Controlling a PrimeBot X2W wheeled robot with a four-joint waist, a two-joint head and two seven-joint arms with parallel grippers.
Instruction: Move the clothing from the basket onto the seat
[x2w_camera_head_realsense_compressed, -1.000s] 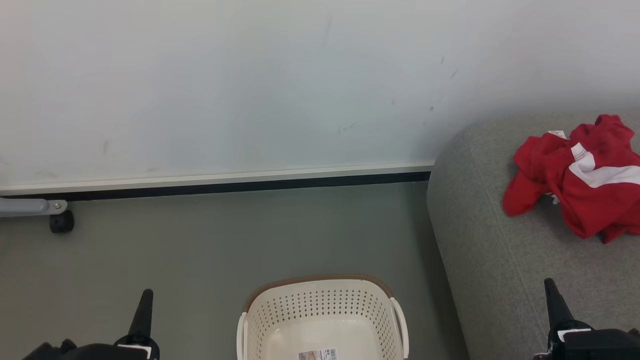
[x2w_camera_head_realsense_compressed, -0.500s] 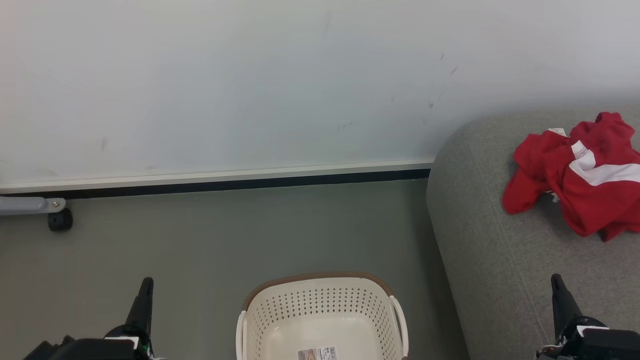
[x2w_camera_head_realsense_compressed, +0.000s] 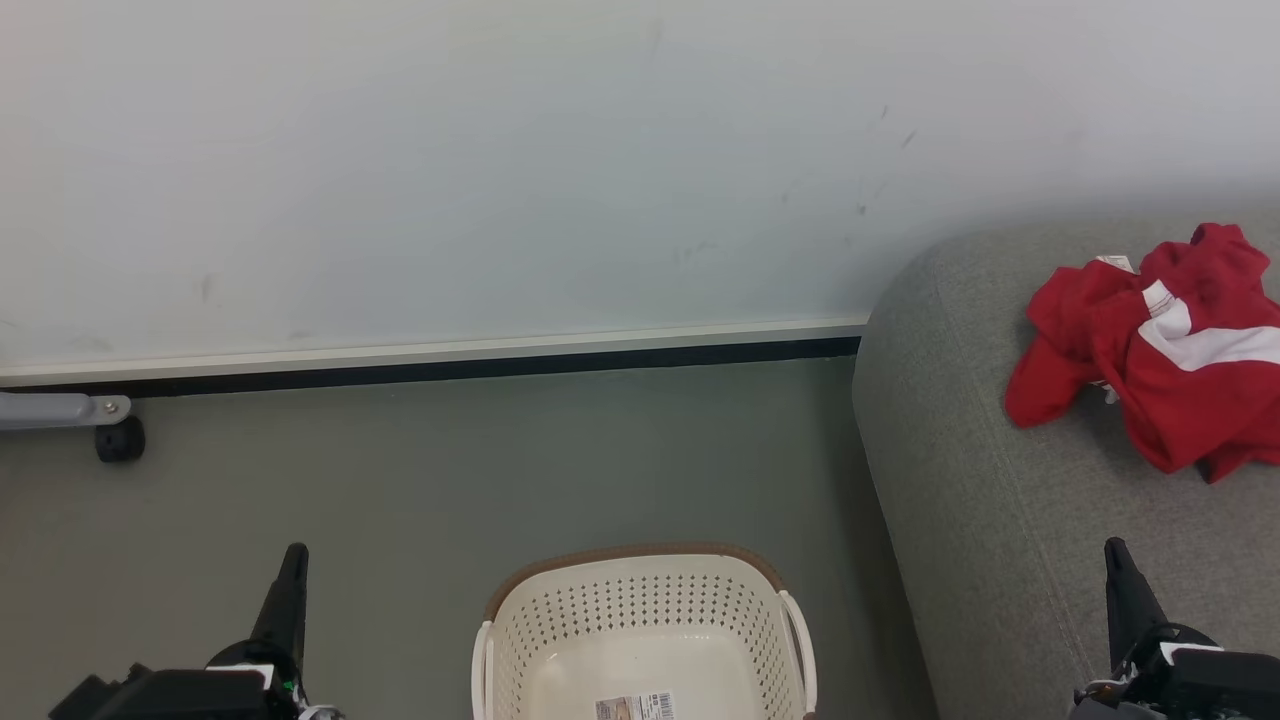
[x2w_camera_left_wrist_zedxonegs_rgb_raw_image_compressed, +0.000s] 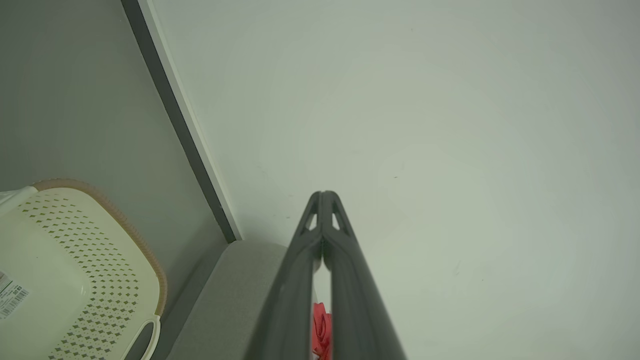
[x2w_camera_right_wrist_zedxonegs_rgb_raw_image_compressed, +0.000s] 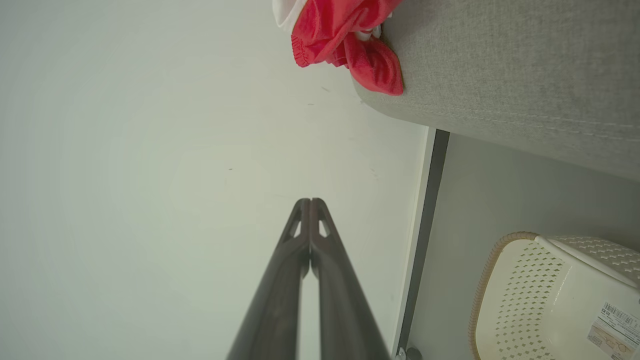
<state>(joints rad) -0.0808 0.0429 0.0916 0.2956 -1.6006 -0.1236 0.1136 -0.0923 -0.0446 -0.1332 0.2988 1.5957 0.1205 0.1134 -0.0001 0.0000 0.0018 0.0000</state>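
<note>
The red clothing (x2w_camera_head_realsense_compressed: 1160, 350) with white panels lies crumpled on the grey seat (x2w_camera_head_realsense_compressed: 1000, 520) at the right. The cream basket (x2w_camera_head_realsense_compressed: 645, 640) with a brown rim stands on the floor at bottom centre; only a sticker label shows on its bottom. My left gripper (x2w_camera_head_realsense_compressed: 293, 555) is shut, low at the left of the basket, holding nothing. My right gripper (x2w_camera_head_realsense_compressed: 1113, 548) is shut over the seat's front part, well below the clothing. In the left wrist view the shut gripper (x2w_camera_left_wrist_zedxonegs_rgb_raw_image_compressed: 323, 195) points at the wall, the basket (x2w_camera_left_wrist_zedxonegs_rgb_raw_image_compressed: 75, 270) to its left. In the right wrist view the clothing (x2w_camera_right_wrist_zedxonegs_rgb_raw_image_compressed: 350, 40) hangs at the seat (x2w_camera_right_wrist_zedxonegs_rgb_raw_image_compressed: 500, 75) edge.
A pale wall (x2w_camera_head_realsense_compressed: 500, 170) with a white and black baseboard (x2w_camera_head_realsense_compressed: 450, 365) runs behind the grey floor (x2w_camera_head_realsense_compressed: 450, 470). A grey metal leg on a black caster (x2w_camera_head_realsense_compressed: 120, 440) stands at the far left by the wall.
Both grippers have drifted slightly: the left one a little up, the right one a little up and to the right. Clothing and basket lie as before.
</note>
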